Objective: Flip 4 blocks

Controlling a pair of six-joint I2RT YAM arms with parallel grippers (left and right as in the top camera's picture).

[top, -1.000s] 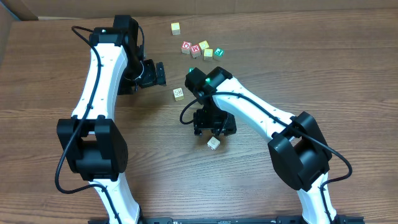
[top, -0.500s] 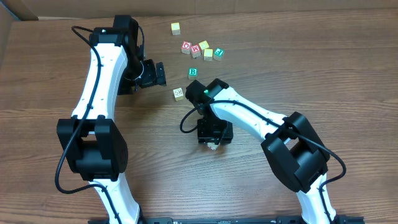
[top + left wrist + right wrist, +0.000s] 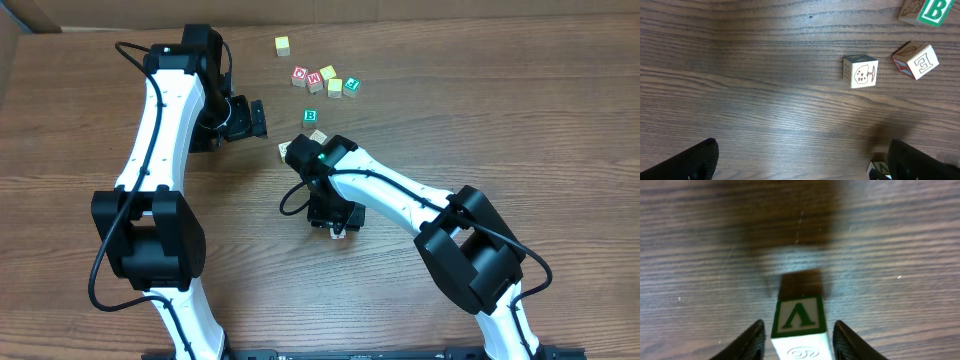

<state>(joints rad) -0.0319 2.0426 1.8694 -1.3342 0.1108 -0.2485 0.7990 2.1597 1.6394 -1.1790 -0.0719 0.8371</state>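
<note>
The brown wood-grain table (image 3: 520,120) carries a scatter of small cubes toward its 12 o'clock edge. A lone yellow cube (image 3: 283,45) lies there, and at its 4 o'clock sits a cluster: a red "O" cube (image 3: 299,75), a red "W" cube (image 3: 314,77), a second yellow cube (image 3: 328,72), a third yellow cube (image 3: 335,87) and a green-marked cube (image 3: 351,86). At 6 o'clock of the cluster lies the green "B" block (image 3: 310,116), with the cream "E" block (image 3: 916,61) just past it at 6 o'clock, the tree-marked block (image 3: 860,71) at that one's 8 o'clock, and a green-lettered block (image 3: 800,325) on the wood near the middle, at 5 o'clock of the tree-marked one.
</note>
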